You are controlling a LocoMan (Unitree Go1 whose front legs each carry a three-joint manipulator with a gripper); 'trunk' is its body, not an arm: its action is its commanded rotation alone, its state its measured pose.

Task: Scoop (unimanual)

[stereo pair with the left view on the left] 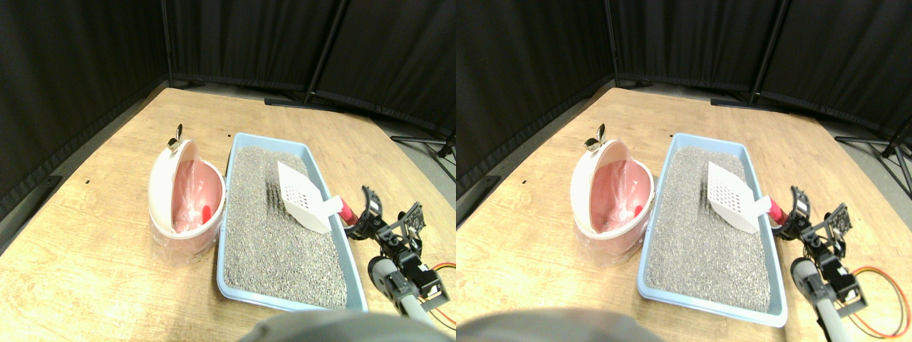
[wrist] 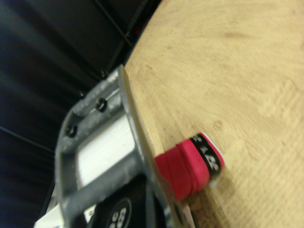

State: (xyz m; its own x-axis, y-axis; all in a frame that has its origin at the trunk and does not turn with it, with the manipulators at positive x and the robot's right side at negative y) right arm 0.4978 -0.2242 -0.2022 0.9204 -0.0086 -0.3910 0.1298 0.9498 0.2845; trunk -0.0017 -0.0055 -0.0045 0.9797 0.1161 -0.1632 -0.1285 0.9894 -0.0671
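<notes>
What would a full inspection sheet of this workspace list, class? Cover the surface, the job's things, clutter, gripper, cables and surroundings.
Surface: wooden table top, bare around the things.
Job's things: blue tray filled with grey litter; white slotted scoop tilted over the litter, its red-wrapped handle past the tray's right rim; pink bin with its white lid tipped open, left of the tray, a small red thing inside.
Clutter: nothing seen.
Gripper: right gripper at the handle's end; grip cannot be told.
Cables: orange and red wires by the arm.
Surroundings: black curtains on stands.
</notes>
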